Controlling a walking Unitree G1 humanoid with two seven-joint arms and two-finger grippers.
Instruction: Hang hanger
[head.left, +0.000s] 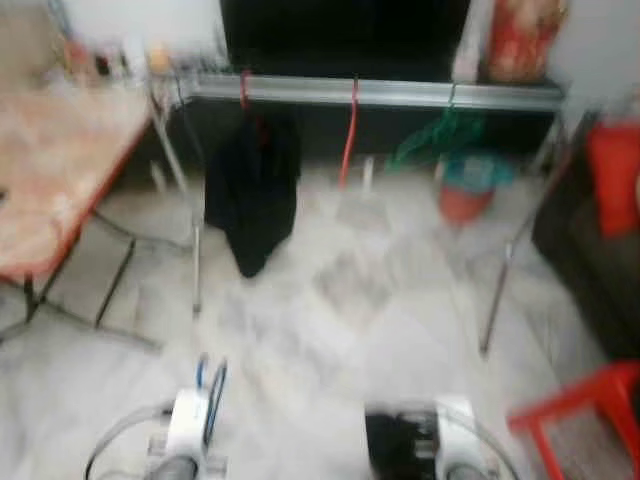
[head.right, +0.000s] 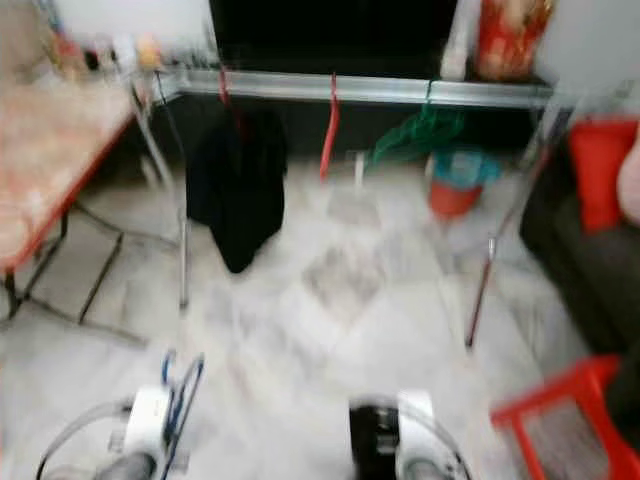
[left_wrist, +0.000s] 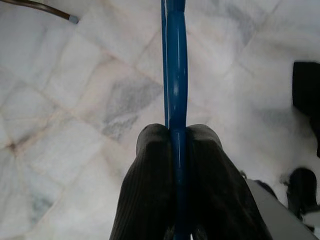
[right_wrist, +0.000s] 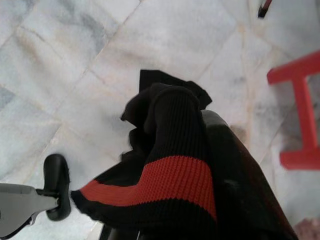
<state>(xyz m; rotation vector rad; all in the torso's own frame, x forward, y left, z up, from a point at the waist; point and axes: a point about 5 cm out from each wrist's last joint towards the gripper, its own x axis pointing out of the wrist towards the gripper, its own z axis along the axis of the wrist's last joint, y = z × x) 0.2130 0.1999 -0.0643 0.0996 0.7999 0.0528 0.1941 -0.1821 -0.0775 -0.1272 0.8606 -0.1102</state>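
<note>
A silver rail (head.left: 380, 93) carries a black garment (head.left: 252, 190) and 2 hangers.

Red stool (head.left: 585, 405) on marble floor (head.left: 350, 300), orange-edged table (head.left: 60, 170) far opposite.

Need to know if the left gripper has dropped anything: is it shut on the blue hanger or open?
Shut. In the left wrist view both black fingers press against the blue hanger, which runs straight out between them above the marble floor.
</note>
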